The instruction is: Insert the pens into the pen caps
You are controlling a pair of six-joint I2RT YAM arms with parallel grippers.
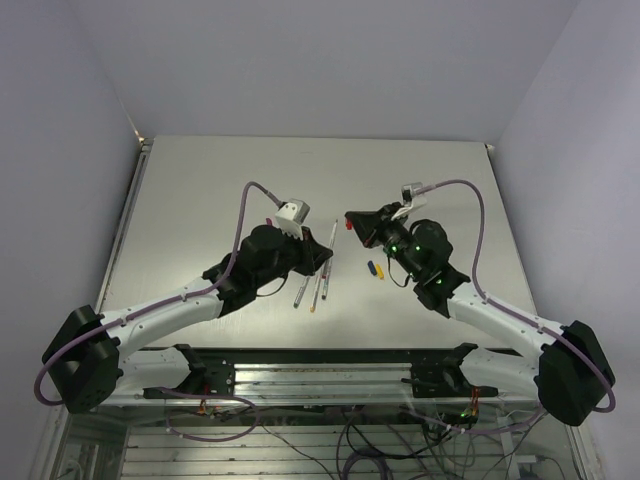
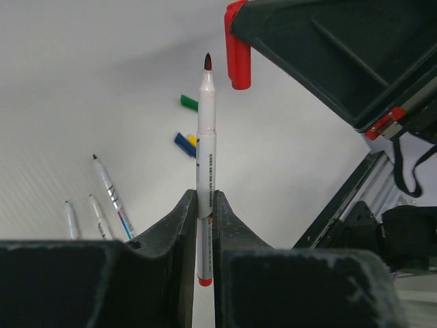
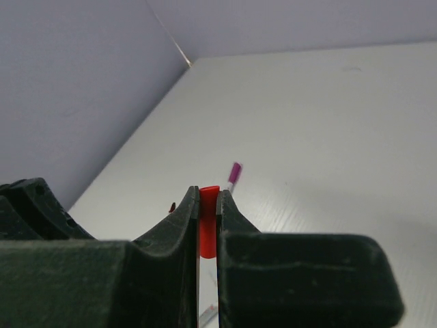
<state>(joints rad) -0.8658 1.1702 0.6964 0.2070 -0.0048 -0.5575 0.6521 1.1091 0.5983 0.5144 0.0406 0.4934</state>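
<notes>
My left gripper (image 2: 205, 205) is shut on a grey pen (image 2: 205, 137) with a red tip, which sticks out past the fingertips. The tip is just short of and slightly to the left of the red cap (image 2: 237, 51). My right gripper (image 3: 207, 205) is shut on that red cap (image 3: 208, 222) and holds it above the table. In the top view the two grippers (image 1: 322, 258) (image 1: 352, 223) meet at the table's middle. Green (image 2: 189, 102), blue (image 2: 183, 144) and yellow (image 2: 193, 140) caps lie on the table. Three uncapped pens (image 2: 113, 195) lie at the left.
A pen with a magenta cap on it (image 3: 234, 174) lies on the table beyond my right gripper. The blue and yellow caps (image 1: 375, 268) lie between the arms in the top view, and the loose pens (image 1: 312, 290) lie near the left gripper. White walls enclose the table.
</notes>
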